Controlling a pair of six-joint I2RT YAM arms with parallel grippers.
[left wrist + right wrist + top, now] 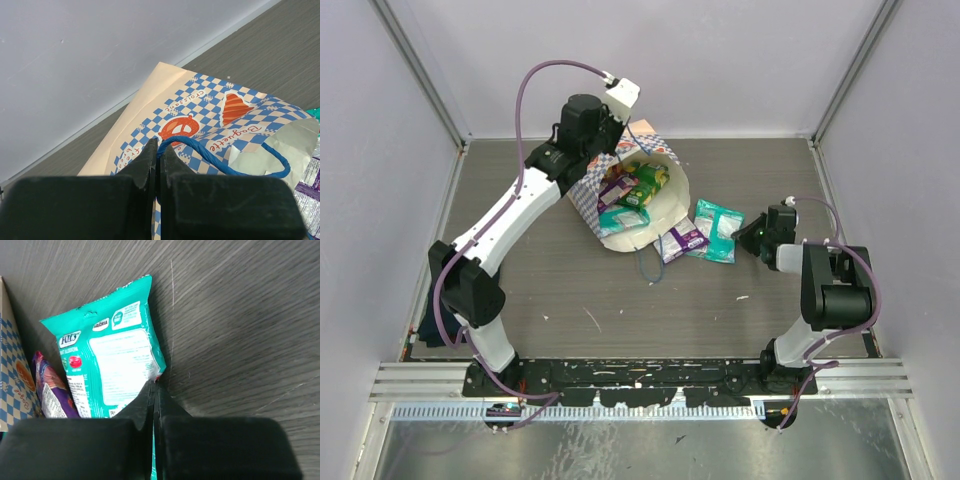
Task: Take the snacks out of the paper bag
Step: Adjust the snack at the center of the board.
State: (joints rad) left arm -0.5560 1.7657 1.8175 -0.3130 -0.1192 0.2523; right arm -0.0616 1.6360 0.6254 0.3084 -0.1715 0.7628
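Grips the blue cord handle [215,155] of the paper bag [200,105] with the left end effector [158,145], fingers pressed together on the cord just above the checkered wall with its orange pretzel print. Has the bag at the far middle of the tabletop [570,290], leaning, mouth gaping toward the near right. Inside the mouth, several packets [635,185] in purple, yellow-green and teal, piled against one another. Just outside the mouth, flat on the tabletop, a purple packet [682,240] and, touching it on the right, a teal-green packet [718,230] with its white-printed back up. Pinches the teal-green packet at one side edge with the right end effector [154,387], fingers closed together on the foil, low over the grey wood grain. Near the bag's mouth, loose on the tabletop, a second cord handle [648,268] in a thin blue loop. At the left edge, beside the left arm's base, part of a dark blue cloth [425,330].
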